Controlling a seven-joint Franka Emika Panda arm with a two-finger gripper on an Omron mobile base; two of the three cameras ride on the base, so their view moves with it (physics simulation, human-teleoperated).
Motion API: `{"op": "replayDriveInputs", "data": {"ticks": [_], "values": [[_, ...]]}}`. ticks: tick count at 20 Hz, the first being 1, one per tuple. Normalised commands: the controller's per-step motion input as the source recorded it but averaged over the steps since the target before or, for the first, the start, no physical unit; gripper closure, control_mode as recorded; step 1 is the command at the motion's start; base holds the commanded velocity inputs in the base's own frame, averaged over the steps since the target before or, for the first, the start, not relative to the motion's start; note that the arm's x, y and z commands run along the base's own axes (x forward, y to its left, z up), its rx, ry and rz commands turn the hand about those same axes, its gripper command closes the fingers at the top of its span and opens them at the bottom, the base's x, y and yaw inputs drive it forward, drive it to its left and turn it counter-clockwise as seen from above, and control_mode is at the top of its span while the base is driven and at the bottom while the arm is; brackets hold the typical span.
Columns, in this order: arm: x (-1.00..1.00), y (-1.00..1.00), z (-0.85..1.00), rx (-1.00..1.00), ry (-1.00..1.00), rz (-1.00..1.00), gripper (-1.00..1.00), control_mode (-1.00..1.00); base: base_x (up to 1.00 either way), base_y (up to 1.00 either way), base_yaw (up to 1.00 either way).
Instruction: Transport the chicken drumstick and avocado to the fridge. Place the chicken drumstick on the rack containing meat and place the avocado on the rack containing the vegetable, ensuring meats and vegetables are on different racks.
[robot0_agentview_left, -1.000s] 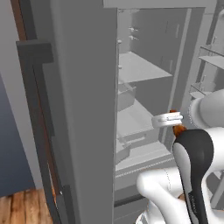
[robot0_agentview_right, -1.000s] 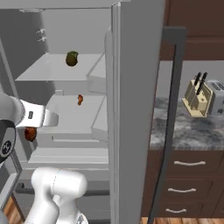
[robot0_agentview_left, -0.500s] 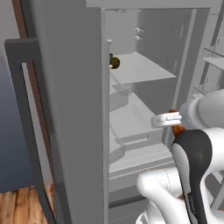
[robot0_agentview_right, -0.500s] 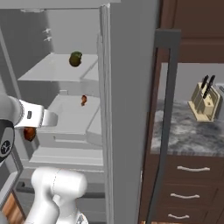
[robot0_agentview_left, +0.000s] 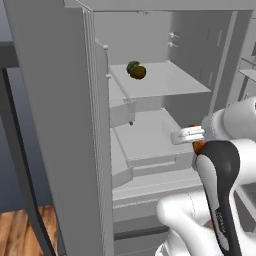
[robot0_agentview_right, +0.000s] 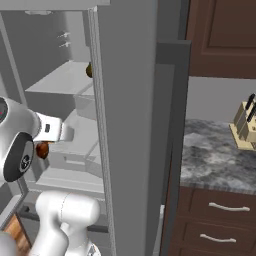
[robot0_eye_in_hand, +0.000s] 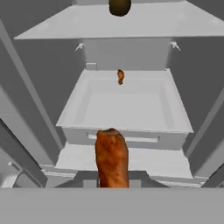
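Fridge (robot0_agentview_left: 55, 100): doors stood open; left door edge close on the arm's left, right door edge close on its right, clear pale interior ahead.
Lower shelf (robot0_eye_in_hand: 127, 105): raised rim all round; mostly bare, one small orange-brown piece (robot0_eye_in_hand: 120, 76) near its back.
Rack containing the vegetable (robot0_agentview_left: 165, 80): held the avocado (robot0_agentview_left: 138, 72) touching the vegetable (robot0_agentview_left: 132, 66) at its left rear.
Gripper (robot0_eye_in_hand: 112, 181): narrow, clamped on the chicken drumstick (robot0_eye_in_hand: 112, 159), held in front of the lower shelf.
Count: one drumstick, one avocado, one green ball, one meat piece.
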Motion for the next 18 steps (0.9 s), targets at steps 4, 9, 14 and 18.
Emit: {"op": "replayDriveInputs", "data": {"ticks": [4, 9, 14, 18], "values": [[1.00, -0.14, -0.83, 0.02, 0.00, 0.19, 1.00, -1.00, 0.00, 0.00, 0.00], [1.00, 0.00, -0.83, 0.02, 0.00, 0.05, 1.00, -1.00, 0.00, 0.00, 0.00], [1.00, 0.03, -0.47, 0.08, 0.14, 0.00, 1.00, -1.00, 0.00, 0.00, 0.00], [1.00, 0.12, -0.57, 0.04, 0.12, 0.00, 1.00, -1.00, 0.00, 0.00, 0.00]]}}
